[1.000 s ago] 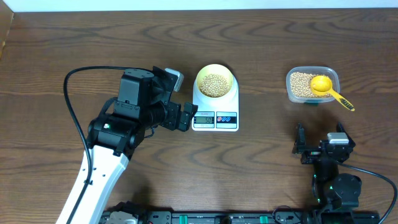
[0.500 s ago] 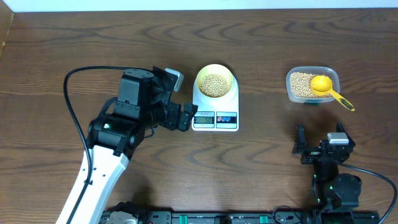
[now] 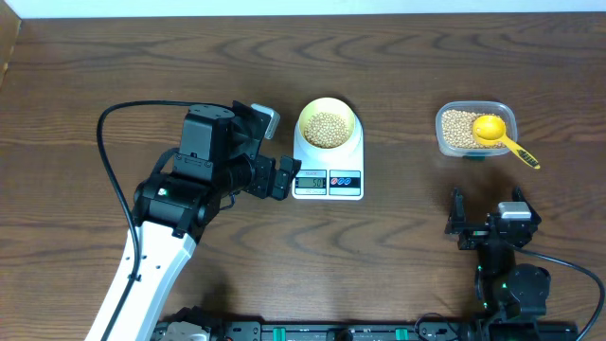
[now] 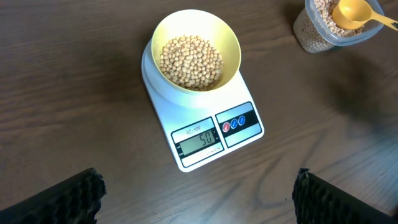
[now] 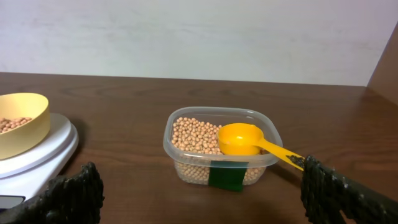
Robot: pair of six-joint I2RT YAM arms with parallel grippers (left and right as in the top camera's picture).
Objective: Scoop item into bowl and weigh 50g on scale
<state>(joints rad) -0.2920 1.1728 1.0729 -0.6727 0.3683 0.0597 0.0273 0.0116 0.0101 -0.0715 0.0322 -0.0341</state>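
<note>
Both grippers stand open and empty: the right gripper [image 3: 488, 205] is well right of the scale [image 3: 328, 180], and the left gripper [image 3: 273, 149] is just beside its left edge. On the scale sits the bowl [image 4: 233, 46] of beans [image 4: 191, 61]. These are likely light, loose and easily spilled, so they are best moved by the scoop [image 3: 492, 131] handle, in the tub [image 3: 507, 117] farther right.

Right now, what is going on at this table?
Nothing is being handled. The left tool and the right tool are open and empty. The bowl of beans sits on the scale, whose display reads 50. The yellow scoop lies in the clear tub on more beans.
</note>
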